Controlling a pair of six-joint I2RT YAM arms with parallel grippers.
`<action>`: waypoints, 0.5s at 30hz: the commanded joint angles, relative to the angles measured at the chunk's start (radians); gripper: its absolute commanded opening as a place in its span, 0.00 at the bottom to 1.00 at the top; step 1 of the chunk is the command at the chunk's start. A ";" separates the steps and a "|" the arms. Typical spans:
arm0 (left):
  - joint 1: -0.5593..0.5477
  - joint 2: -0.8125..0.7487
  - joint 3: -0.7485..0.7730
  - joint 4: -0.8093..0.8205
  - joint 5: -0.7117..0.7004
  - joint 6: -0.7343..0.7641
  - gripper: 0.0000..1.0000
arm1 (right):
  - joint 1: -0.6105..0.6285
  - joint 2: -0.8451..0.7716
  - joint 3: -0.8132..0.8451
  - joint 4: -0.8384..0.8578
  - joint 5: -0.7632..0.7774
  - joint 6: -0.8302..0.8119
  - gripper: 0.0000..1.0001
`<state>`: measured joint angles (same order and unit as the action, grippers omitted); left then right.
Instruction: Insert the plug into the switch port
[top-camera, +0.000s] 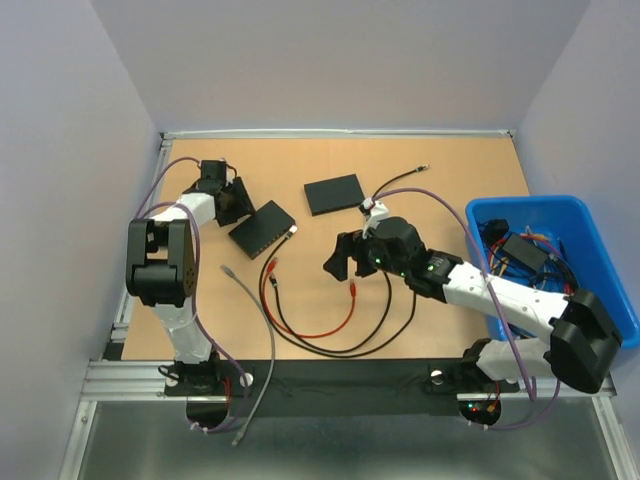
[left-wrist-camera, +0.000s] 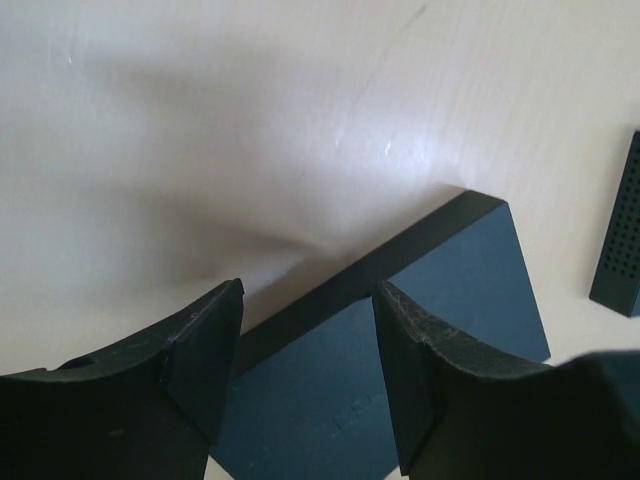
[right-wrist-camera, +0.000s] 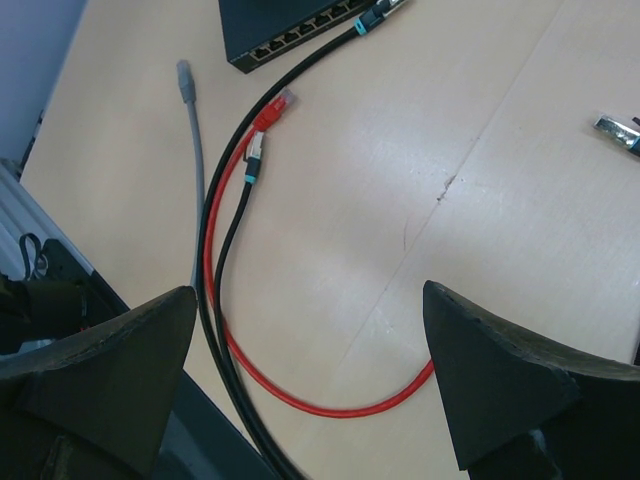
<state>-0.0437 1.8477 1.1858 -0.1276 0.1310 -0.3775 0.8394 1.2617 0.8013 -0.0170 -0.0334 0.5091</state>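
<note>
The black switch (top-camera: 262, 228) lies left of centre, its row of ports showing in the right wrist view (right-wrist-camera: 290, 25). My left gripper (top-camera: 236, 202) is open at the switch's far left end; in its wrist view (left-wrist-camera: 310, 295) the switch top (left-wrist-camera: 450, 290) shows between the fingers. A red cable's plug (right-wrist-camera: 275, 108) and a black teal-tipped plug (right-wrist-camera: 255, 160) lie loose in front of the ports. Another teal-tipped black plug (right-wrist-camera: 370, 20) lies at the switch's corner. My right gripper (top-camera: 342, 256) is open and empty above the red cable loop (right-wrist-camera: 330, 408).
A second black box (top-camera: 334, 193) lies at the centre back. A grey cable (top-camera: 245, 300) runs off the near edge, its plug (right-wrist-camera: 184, 80) near the switch. A blue bin (top-camera: 560, 215) with cables stands at the right. A metal-tipped plug (right-wrist-camera: 615, 130) lies to the right.
</note>
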 joint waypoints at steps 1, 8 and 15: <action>-0.015 -0.106 -0.057 -0.009 -0.011 -0.011 0.66 | 0.009 -0.004 -0.017 -0.011 -0.013 0.017 0.99; -0.015 -0.157 -0.040 -0.043 -0.065 0.005 0.66 | 0.007 0.125 0.053 -0.020 0.010 0.063 0.99; -0.015 -0.315 -0.041 -0.072 -0.123 0.006 0.66 | 0.007 0.352 0.246 -0.061 0.027 0.108 0.94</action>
<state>-0.0589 1.6882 1.1255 -0.1883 0.0505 -0.3801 0.8394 1.5528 0.9398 -0.0731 -0.0273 0.5838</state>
